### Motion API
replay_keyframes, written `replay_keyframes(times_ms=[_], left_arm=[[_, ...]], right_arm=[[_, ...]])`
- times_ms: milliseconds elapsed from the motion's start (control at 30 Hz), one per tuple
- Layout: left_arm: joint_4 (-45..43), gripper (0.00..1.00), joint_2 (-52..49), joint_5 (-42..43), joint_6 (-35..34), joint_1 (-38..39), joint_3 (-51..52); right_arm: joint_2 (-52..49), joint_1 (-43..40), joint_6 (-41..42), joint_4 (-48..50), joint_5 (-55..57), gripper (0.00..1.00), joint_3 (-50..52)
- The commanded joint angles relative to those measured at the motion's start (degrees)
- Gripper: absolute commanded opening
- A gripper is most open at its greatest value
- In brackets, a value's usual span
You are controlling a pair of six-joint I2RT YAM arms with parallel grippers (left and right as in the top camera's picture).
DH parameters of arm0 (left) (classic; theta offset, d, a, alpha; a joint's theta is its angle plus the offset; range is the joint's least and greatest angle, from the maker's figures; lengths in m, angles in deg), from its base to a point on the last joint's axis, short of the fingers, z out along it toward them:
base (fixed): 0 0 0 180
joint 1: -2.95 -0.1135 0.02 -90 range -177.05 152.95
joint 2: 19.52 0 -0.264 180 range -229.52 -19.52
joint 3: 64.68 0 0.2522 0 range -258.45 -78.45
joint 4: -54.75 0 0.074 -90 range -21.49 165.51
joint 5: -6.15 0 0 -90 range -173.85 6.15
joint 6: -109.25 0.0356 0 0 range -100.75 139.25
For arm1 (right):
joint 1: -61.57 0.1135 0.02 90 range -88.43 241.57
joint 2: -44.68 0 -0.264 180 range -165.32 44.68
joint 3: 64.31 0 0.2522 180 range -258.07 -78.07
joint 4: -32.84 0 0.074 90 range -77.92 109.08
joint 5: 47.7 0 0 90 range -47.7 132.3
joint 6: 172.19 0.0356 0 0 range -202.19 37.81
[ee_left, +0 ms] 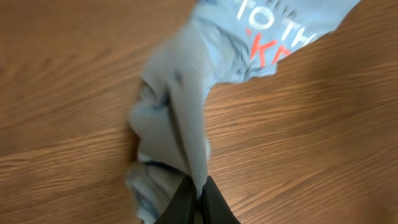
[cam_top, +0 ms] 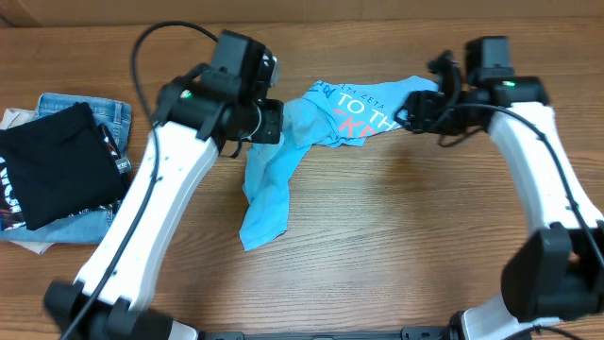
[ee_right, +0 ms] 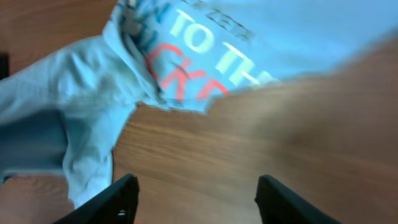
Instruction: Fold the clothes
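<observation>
The light sky-blue T-shirt point(cam_top: 326, 123) with red-orange and white lettering lies bunched at the back middle of the table, one part trailing toward the front point(cam_top: 264, 212). My left gripper point(cam_top: 267, 123) is shut on a fold of the T-shirt point(ee_left: 177, 118); the jaws point(ee_left: 201, 198) pinch the cloth between them. My right gripper point(cam_top: 415, 111) is open and empty beside the shirt's right edge. In the right wrist view its fingers point(ee_right: 196, 193) spread over bare wood, with the T-shirt point(ee_right: 186, 68) ahead and to the left.
A black garment with white print point(cam_top: 52, 165) lies on blue denim jeans point(cam_top: 104, 118) at the left edge. The wooden table point(cam_top: 406, 227) shows bare in front and right of the shirt.
</observation>
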Motion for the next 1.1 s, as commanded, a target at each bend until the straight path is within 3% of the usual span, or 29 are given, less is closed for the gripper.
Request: replay_keyframes(times_ms=[0, 267, 867, 967, 1067], left_arm=[[0.0, 0.04, 5.5, -0.7, 1.5, 0.0, -2.7], [1.0, 0.04, 7.7, -0.7, 1.5, 0.0, -2.7], [1.4, 0.04, 7.6, -0.7, 1.5, 0.0, -2.7], [1.4, 0.04, 7.6, -0.7, 1.5, 0.0, -2.7], [1.4, 0.04, 7.6, -0.7, 1.5, 0.0, -2.7]], right_arm=[[-3.5, 3.6, -1.7, 3.9, -1.8, 0.71, 0.1], [-10.6, 9.1, -1.7, 11.5, -3.0, 0.80, 0.1], [-16.2, 17.5, -1.7, 5.4, -10.8, 0.82, 0.1], [-16.4, 18.3, -1.7, 5.8, -10.7, 0.78, 0.1], [-16.7, 18.3, -1.5, 6.3, -10.8, 0.53, 0.1]])
